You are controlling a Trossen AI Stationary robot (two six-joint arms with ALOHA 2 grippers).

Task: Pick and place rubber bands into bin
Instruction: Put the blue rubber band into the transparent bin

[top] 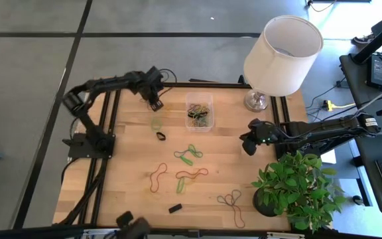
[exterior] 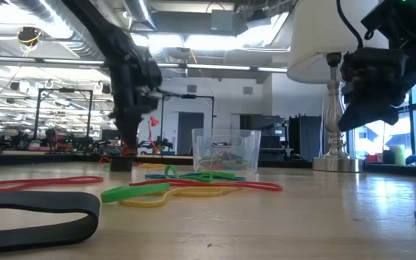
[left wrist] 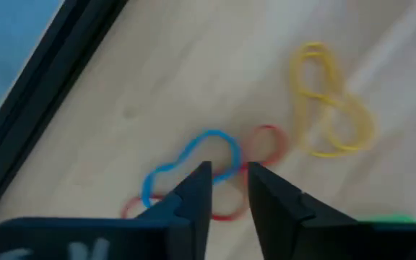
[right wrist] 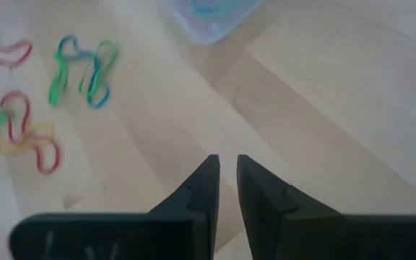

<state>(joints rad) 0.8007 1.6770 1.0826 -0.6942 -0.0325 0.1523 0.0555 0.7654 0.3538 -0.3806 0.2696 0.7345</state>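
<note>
The clear bin [top: 199, 113] stands on the far middle of the table and holds several rubber bands; it also shows in the low view [exterior: 226, 153]. Loose rubber bands lie flat on the wood: green ones [top: 189, 154], red ones [top: 158, 178], a grey one [top: 231, 199]. My left gripper [top: 155, 102] is near the table's far left edge, pointing down. It is narrowly open over a blue band [left wrist: 191, 154] and a red band [left wrist: 267, 141], with a yellow band [left wrist: 329, 101] farther off. My right gripper [top: 249, 144] hovers right of the bin, slightly open and empty [right wrist: 227, 167]. My left gripper comes from above with its fingertips [left wrist: 198, 179] on either side of the spot where the blue band crosses the red one [left wrist: 231, 163]. I cannot tell whether they touch the bands, which lie flat on the table.
A white lampshade on a metal base [top: 280, 56] stands at the far right corner. A potted plant [top: 297, 189] fills the near right corner. A black band [top: 160, 136] and a small black block [top: 175, 208] lie on the wood. A dark frame rail [left wrist: 42, 94] runs close beside the left gripper.
</note>
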